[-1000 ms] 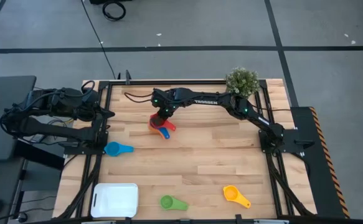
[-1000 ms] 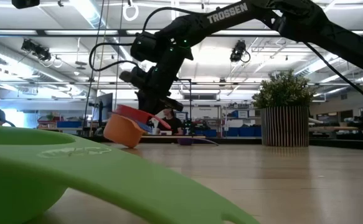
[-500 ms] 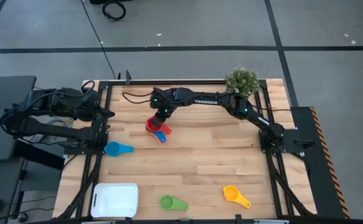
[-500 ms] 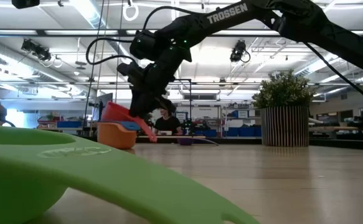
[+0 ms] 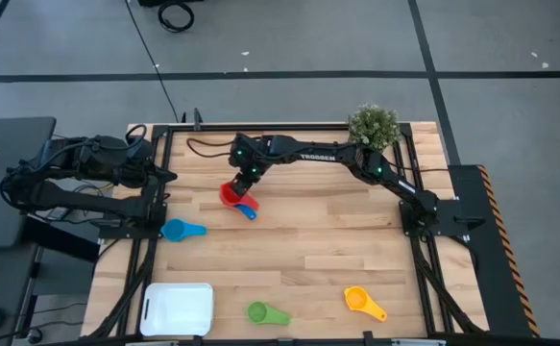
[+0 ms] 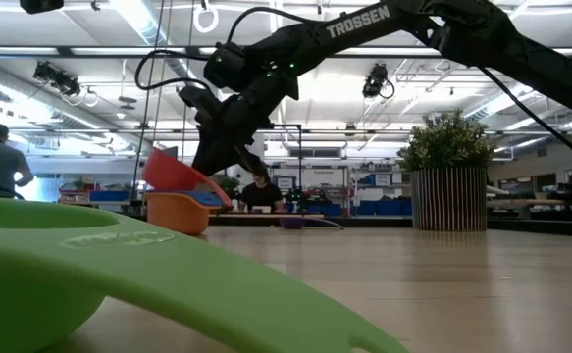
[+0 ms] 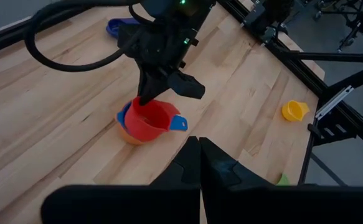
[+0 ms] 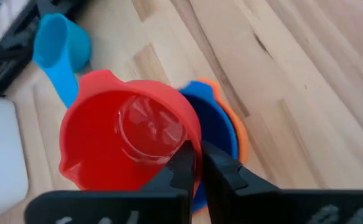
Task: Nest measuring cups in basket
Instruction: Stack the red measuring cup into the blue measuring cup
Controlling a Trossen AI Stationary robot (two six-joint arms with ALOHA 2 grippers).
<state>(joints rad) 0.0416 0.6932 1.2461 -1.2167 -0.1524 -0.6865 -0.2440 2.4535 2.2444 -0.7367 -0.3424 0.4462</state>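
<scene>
My right gripper (image 5: 237, 186) is shut on a red measuring cup (image 8: 128, 140), which tilts over a blue cup (image 8: 215, 124) nested in an orange cup (image 6: 178, 212). The orange cup stands level on the table, toward its far left. A bright blue cup (image 5: 176, 230) lies on the wood at the left. Green (image 5: 260, 312) and yellow (image 5: 360, 300) cups lie near the front edge. The white basket (image 5: 177, 308) sits at the near left corner. My left gripper (image 7: 198, 152) is shut on nothing, held back above the table's left edge. My right gripper pinches the red cup's rim (image 8: 192, 148) on the side nearest my wrist, one finger (image 8: 180, 167) over the inside and one outside. The fingers slant down from the table's right. The cup is tipped, and its lower part meets the top of the orange-and-blue stack (image 6: 173, 194).
A plant in a round woven pot (image 5: 373, 126) stands at the far right corner. A dark blue-violet object (image 7: 121, 26) lies on the wood beyond the stack, under the right arm. Dark frame rails (image 5: 135, 279) run along both sides; bare wood fills the middle.
My right gripper has tipped and shifted a little toward the table's left edge. The orange cup, tilted and partly raised a second ago, has settled level on the wood. The red cup has tipped up and moved left above it.
</scene>
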